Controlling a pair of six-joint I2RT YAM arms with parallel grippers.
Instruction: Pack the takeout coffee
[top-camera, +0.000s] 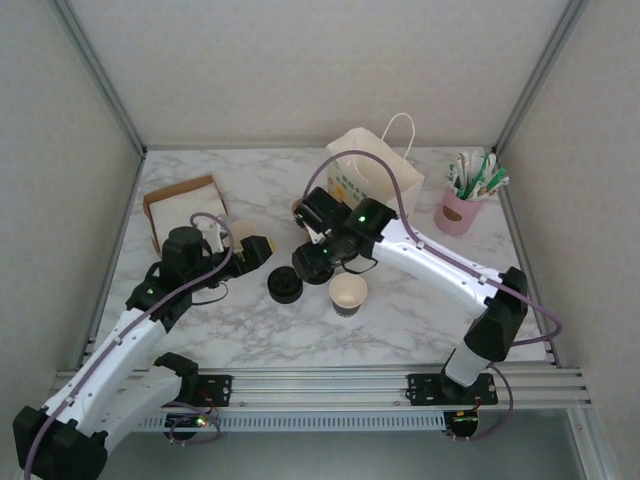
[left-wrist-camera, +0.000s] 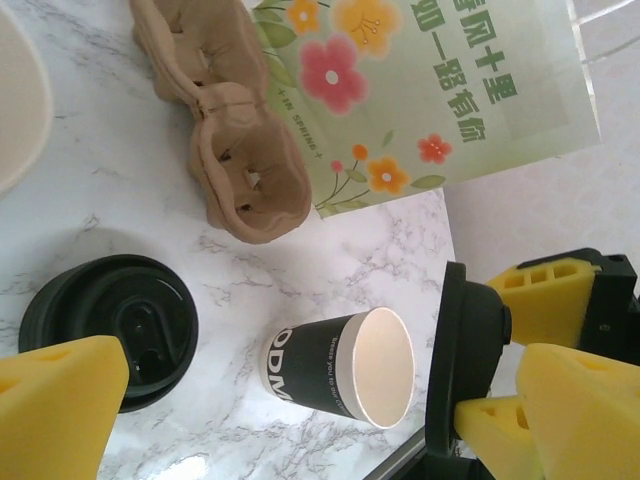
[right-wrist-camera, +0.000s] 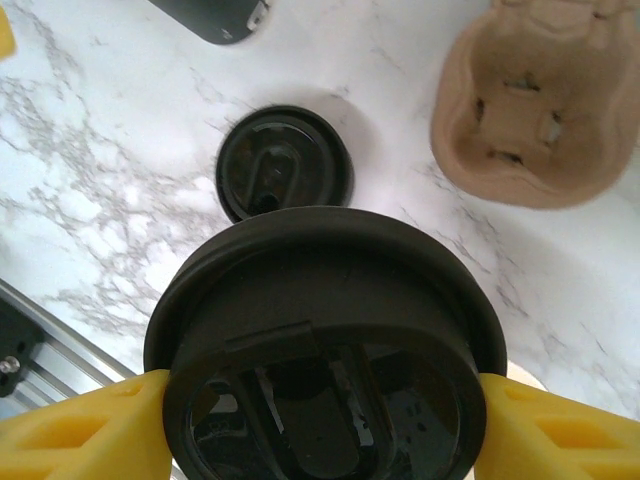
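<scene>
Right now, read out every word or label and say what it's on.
"春风十里": paper bag, upside down in the left wrist view.
"如一路有你": same bag, start cut off.
"ODM": open black cup, letters partly hidden.
Smaller print on bag and cup: too small to read.

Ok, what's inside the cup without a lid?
Only its cream-white wall shows inside the open cup; no contents visible, though the very bottom is unclear. The right hand holds a black lid beside it, not on it.
</scene>
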